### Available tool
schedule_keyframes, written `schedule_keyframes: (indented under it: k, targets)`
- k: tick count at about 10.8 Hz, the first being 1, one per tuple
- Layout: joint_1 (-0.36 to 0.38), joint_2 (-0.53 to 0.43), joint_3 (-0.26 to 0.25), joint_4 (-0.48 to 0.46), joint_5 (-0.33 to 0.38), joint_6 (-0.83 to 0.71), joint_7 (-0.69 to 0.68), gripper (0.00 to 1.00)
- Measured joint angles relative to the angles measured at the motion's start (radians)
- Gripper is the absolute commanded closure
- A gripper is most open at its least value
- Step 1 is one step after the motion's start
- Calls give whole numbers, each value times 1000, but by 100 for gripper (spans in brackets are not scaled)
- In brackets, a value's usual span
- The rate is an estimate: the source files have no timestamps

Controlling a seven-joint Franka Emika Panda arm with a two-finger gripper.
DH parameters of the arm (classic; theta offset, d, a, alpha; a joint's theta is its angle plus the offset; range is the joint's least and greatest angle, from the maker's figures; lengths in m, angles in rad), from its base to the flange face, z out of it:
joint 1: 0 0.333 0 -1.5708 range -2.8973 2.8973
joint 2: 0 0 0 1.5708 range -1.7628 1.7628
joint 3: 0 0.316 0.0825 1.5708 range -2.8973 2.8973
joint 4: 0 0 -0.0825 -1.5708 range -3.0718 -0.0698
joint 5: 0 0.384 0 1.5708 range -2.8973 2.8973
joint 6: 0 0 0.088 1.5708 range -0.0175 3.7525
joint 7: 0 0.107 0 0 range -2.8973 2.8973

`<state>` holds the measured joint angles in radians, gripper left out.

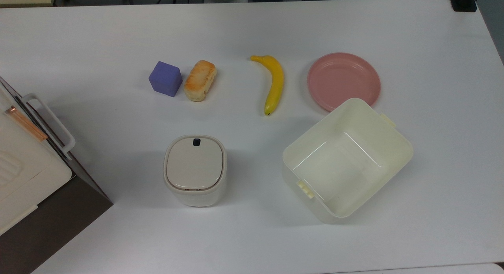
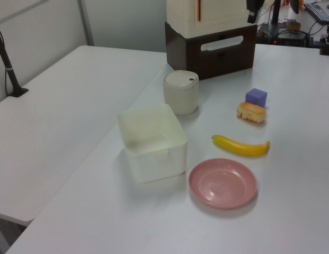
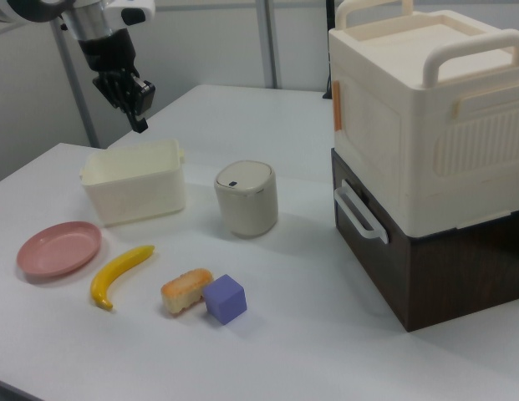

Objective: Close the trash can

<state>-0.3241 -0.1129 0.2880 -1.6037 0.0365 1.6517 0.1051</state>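
Pincer (image 3: 135, 102) raised, pointing down

On the counter (image 1: 433, 211) there is one trash can (image 1: 195, 171) with its lid down, one open cream tub (image 1: 347, 158), one pink plate (image 1: 343, 80), one banana (image 1: 274, 83), one piece of bread (image 1: 200, 80), one purple cube (image 1: 165, 78), and one cream-and-brown cabinet (image 3: 430, 154) of two stacked units.
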Motion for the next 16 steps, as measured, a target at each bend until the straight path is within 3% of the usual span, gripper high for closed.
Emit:
schedule_keyframes:
  k: [9,16]
  targets:
    - [1,3,0,-67,0,-4,-96,0]
    - [1,3,-3,-62,0,-4,-37,0]
